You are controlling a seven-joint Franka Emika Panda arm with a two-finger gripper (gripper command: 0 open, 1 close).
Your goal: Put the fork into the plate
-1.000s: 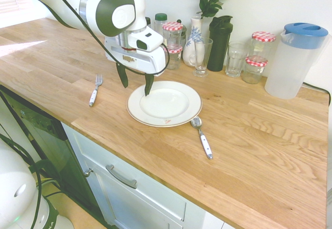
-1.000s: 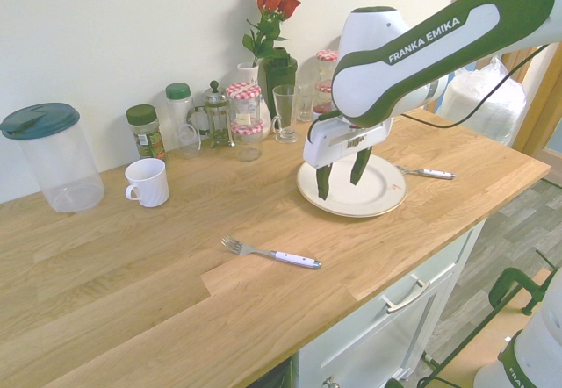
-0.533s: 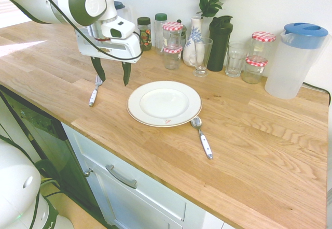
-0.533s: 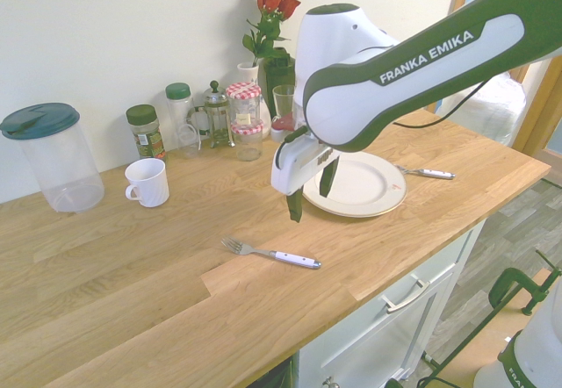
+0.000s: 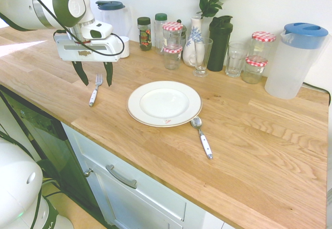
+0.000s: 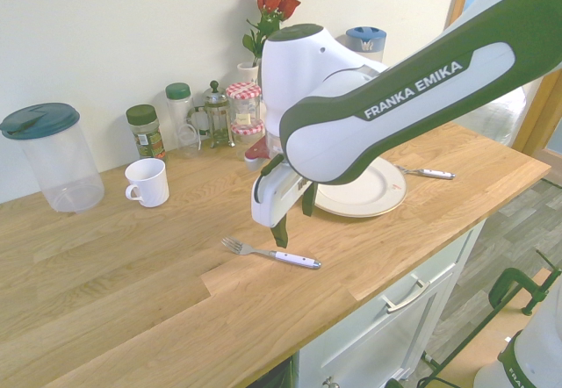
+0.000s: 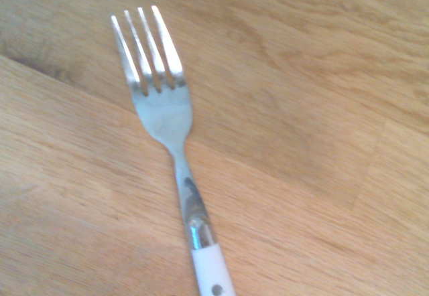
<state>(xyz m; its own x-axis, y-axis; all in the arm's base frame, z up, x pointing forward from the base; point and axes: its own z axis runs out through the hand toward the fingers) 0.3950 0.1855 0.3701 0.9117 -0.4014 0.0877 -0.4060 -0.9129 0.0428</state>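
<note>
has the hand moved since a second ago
Yes. The hand has gone from over the plate sideways to above the fork, open.

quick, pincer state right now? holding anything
Pincer: open, holding nothing, poised above the fork, which lies flat on the wooden counter.

oak worktop [image 5: 249,136] | white cabinets [image 5: 135,192] | pale wall [image 6: 105,28] | daylight

One fork [image 5: 95,89], one plate [image 5: 136,113], one spoon [image 5: 202,136]
</note>
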